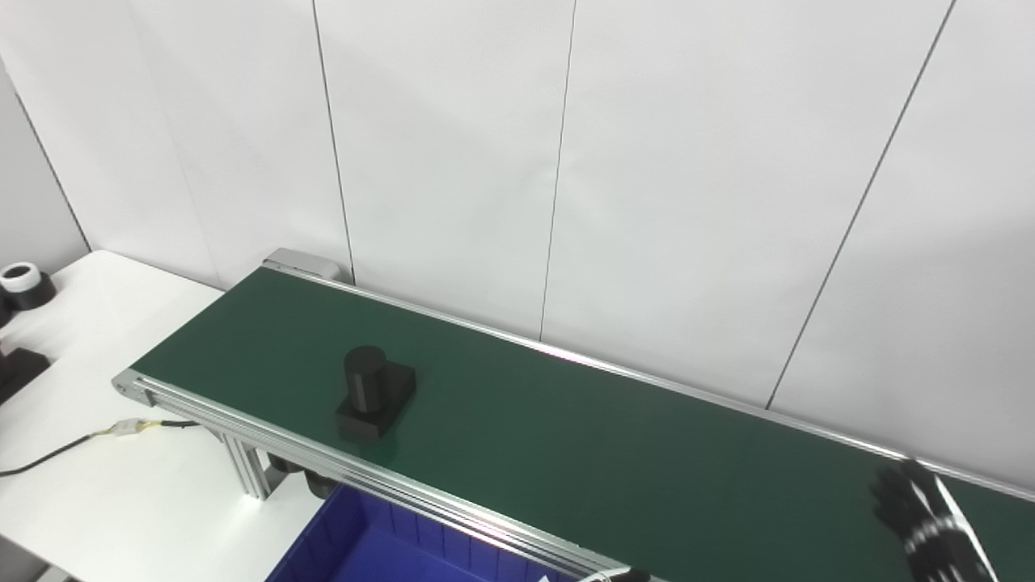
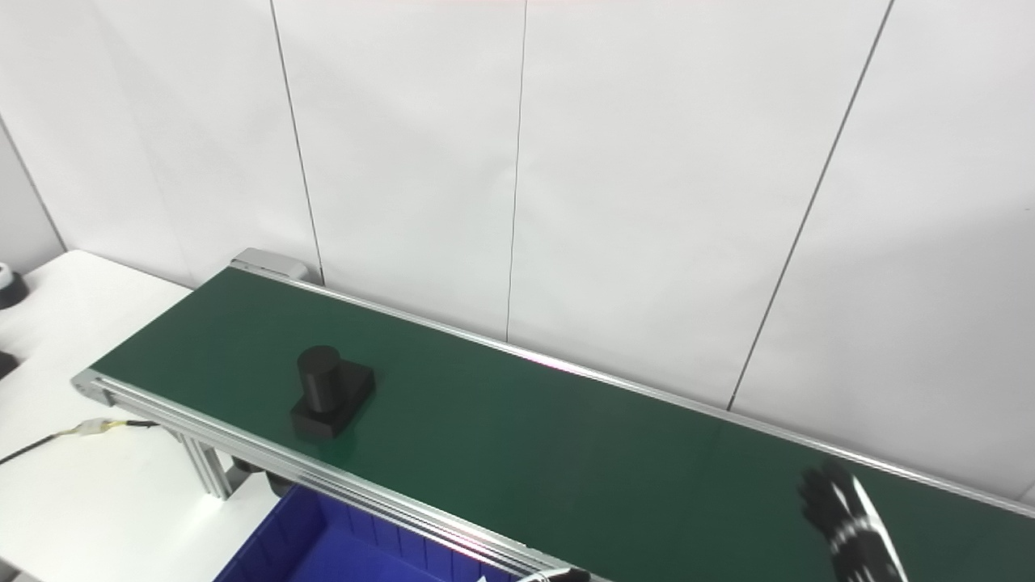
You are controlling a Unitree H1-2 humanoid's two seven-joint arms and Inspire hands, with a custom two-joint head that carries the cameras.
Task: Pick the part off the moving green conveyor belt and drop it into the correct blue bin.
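A black part [image 1: 373, 391], a short cylinder standing on a square base, rests on the green conveyor belt [image 1: 566, 453] near its left end. My right hand [image 1: 926, 517] hovers over the belt at the far right, well away from the part, fingers apart and holding nothing. The same hand [image 2: 845, 525] shows at the lower right of the right eye view. A blue bin [image 1: 372, 546] sits below the belt's front rail, only partly in view. My left hand is only just in sight at the bottom edge.
A white table [image 1: 121, 485] lies left of the belt with a black cable and connector [image 1: 129, 426] across it. Black-and-white objects [image 1: 24, 284] stand at its far left edge. A white panelled wall runs behind the belt.
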